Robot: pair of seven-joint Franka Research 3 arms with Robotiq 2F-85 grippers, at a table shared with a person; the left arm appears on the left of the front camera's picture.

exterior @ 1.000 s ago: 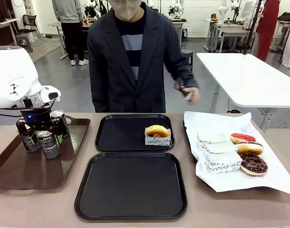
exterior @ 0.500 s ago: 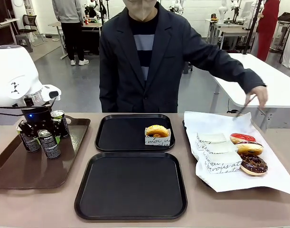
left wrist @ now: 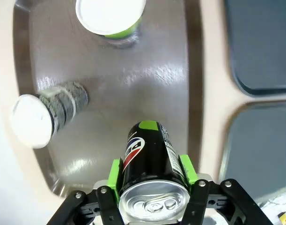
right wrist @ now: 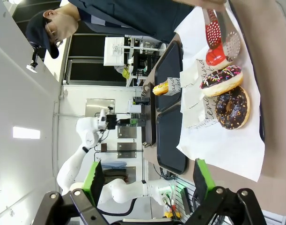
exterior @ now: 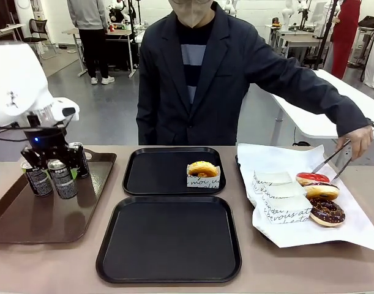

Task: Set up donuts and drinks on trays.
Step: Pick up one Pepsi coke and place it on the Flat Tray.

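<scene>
The left gripper [left wrist: 151,171] is closed on the Pepsi can [left wrist: 150,157], with a green pad pressed to each side just under its silver top; whether the can's base is off the brown tray [exterior: 27,220] I cannot tell. Two more cans [left wrist: 49,112] are on that tray, one near the held can and one further off at the tray's end. In the front view the left gripper [exterior: 52,154] hangs over the group of cans at the table's left. The right gripper [right wrist: 149,180] is open, its green pads wide apart with nothing between them. Two black trays lie in the middle of the table: the near tray [exterior: 168,242] is bare, and the far tray [exterior: 153,174] carries a glazed donut [exterior: 202,169] in a paper sleeve at its right side. On the right, a white paper [exterior: 358,236] holds a red donut [exterior: 312,177], a sprinkled donut [exterior: 321,191] and a chocolate donut [exterior: 327,212] in a row, with flat sleeves [exterior: 277,187] just beside them. The person's hand [exterior: 362,139] holds tongs [exterior: 333,160], and their tips are at the red donut.
</scene>
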